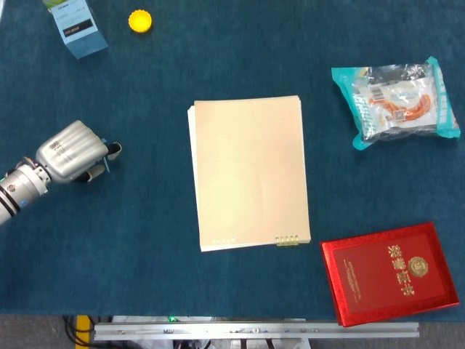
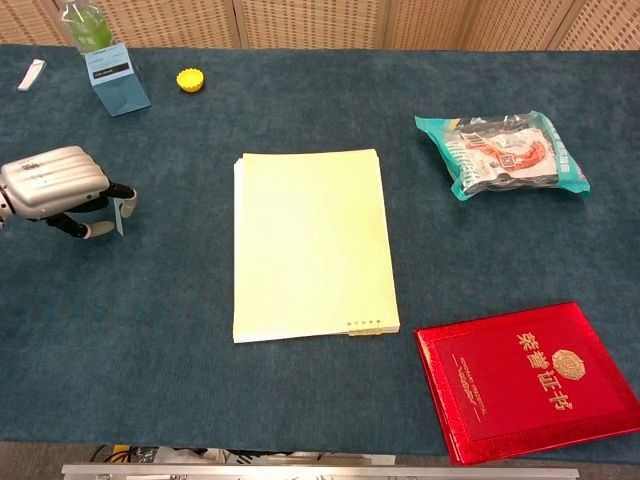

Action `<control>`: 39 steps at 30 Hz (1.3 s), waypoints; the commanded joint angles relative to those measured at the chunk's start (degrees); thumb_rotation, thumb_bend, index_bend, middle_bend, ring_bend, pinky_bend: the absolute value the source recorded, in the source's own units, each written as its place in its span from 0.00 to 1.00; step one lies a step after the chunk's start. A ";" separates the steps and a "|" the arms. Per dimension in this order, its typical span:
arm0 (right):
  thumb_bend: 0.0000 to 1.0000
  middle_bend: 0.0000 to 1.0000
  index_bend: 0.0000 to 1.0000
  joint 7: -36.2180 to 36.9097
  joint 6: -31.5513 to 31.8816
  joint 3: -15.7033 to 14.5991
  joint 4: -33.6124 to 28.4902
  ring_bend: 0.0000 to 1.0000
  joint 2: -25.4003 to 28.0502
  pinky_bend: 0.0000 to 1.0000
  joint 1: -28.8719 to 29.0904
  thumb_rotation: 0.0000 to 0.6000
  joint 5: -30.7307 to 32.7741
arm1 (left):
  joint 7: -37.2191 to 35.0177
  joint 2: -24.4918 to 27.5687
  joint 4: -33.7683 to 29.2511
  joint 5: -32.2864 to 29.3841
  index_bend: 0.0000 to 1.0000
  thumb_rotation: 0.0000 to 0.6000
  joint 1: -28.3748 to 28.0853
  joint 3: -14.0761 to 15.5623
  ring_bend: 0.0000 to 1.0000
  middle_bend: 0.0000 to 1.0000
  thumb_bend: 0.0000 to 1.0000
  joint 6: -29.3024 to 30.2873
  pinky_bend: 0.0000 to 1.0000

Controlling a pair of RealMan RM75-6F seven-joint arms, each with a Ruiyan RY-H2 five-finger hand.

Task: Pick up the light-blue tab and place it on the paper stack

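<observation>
Blue felt tabletop (image 1: pixel 145 240), slatted backdrop (image 2: pixel 310 22)

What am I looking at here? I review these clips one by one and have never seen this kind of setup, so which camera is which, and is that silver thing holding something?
The silver thing is the left robot hand, a fingered hand on an arm steered by a person. The right robot hand shows in neither picture. The head view looks straight down on the blue table; the chest view looks from lower, at a slant. The left robot hand pinches a small light-blue tab at its fingertips. In the middle lies the paper stack, where the tab should go. Also on the table: a red booklet, a snack packet, a yellow bottle cap and a light-blue box.
</observation>
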 commanded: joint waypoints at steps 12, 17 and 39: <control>0.13 0.38 0.16 -0.20 0.17 -0.03 -0.07 0.33 0.09 0.46 -0.18 1.00 0.17 | -1.80 -1.41 1.83 -0.54 0.49 1.00 0.40 0.91 0.93 0.94 0.36 -0.82 0.78; 0.13 0.38 0.16 -0.32 0.07 0.02 -0.13 0.33 0.11 0.46 -0.10 1.00 0.27 | -2.58 -1.90 2.51 -0.99 0.49 1.00 0.46 0.88 0.93 0.94 0.36 -1.13 0.78; 0.13 0.38 0.16 0.65 0.73 -0.06 0.35 0.33 0.34 0.46 -0.59 1.00 0.15 | -3.33 -3.52 2.79 -1.56 0.56 1.00 -0.13 1.19 0.93 0.94 0.36 -1.75 0.78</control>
